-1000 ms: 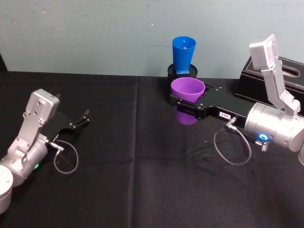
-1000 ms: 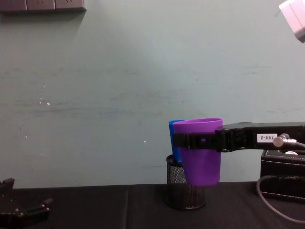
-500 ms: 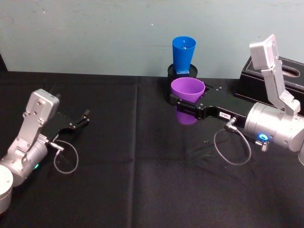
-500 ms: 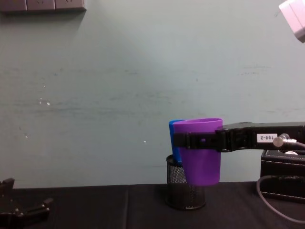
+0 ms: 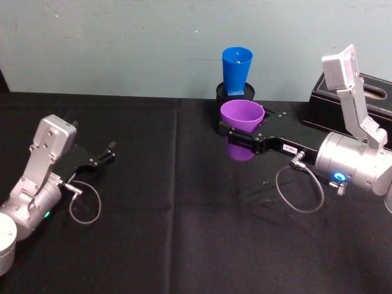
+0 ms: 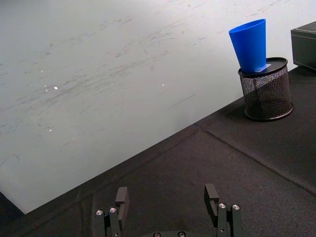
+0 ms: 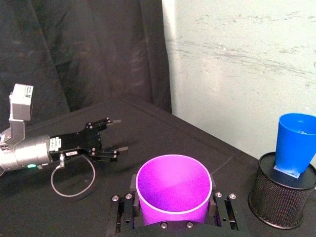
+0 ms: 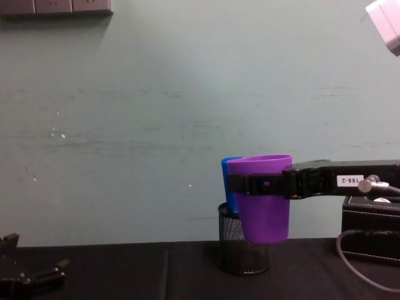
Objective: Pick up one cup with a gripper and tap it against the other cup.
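Right jaws clench the purple cup (image 5: 242, 115) near the blue cup (image 5: 236, 70), so tap hard and you'll tip it from its wire-mesh pen holder (image 8: 240, 259); left jaws sit released at the left.

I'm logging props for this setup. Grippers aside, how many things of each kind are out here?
Cups: 2 (purple cup, blue cup)
Mesh holder: 1
Black box: 1
Total: 4
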